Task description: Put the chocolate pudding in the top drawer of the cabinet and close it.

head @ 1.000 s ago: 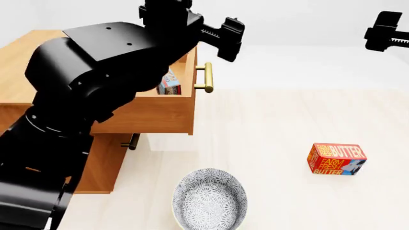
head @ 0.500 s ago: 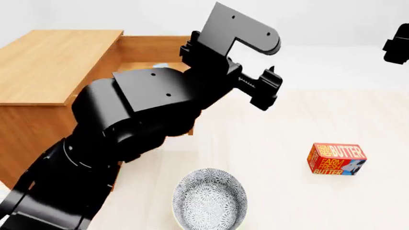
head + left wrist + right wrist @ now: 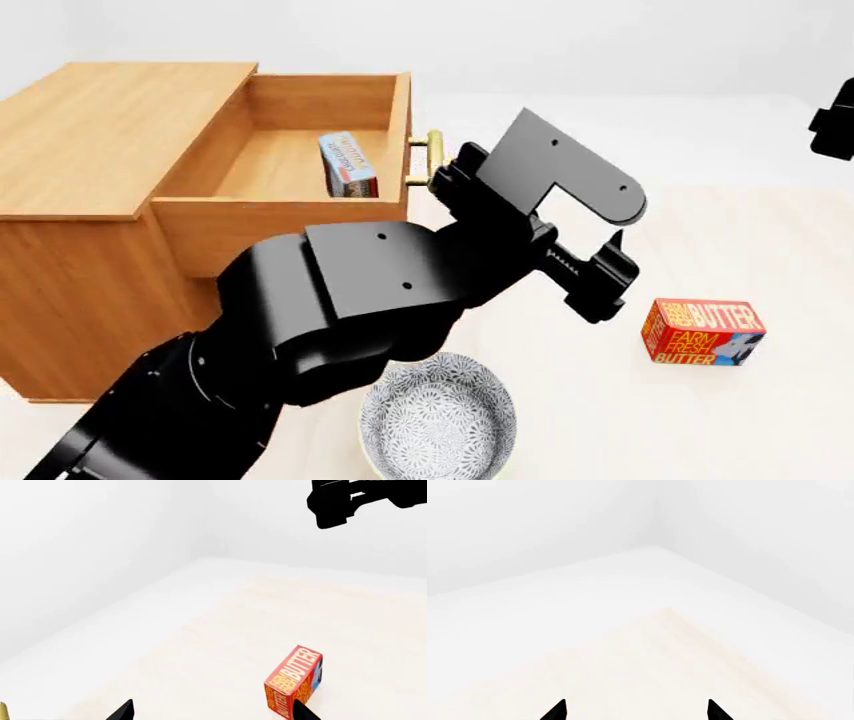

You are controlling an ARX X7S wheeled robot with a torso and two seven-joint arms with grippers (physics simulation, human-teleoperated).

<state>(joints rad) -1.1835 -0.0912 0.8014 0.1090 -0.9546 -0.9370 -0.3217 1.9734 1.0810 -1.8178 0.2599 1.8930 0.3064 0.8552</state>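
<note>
The chocolate pudding (image 3: 347,165), a small blue and red box, stands on edge inside the open top drawer (image 3: 300,215) of the wooden cabinet (image 3: 120,130). The drawer's brass handle (image 3: 431,158) faces right. My left gripper (image 3: 603,290) hangs over the floor to the right of the drawer, between it and a butter box. In the left wrist view the left gripper (image 3: 213,714) is open and empty. My right gripper (image 3: 838,115) is at the far right edge of the head view. In the right wrist view the right gripper (image 3: 637,712) is open and empty over bare floor.
A red-orange Farm Fresh Butter box (image 3: 703,332) lies on the floor at the right; it also shows in the left wrist view (image 3: 293,680). A patterned bowl (image 3: 438,415) sits at the front. My left arm (image 3: 360,300) hides the lower drawer.
My left arm has swung down and to the right, away from the drawer, uncovering the open drawer with the pudding in it. The right gripper stays at the right edge.
</note>
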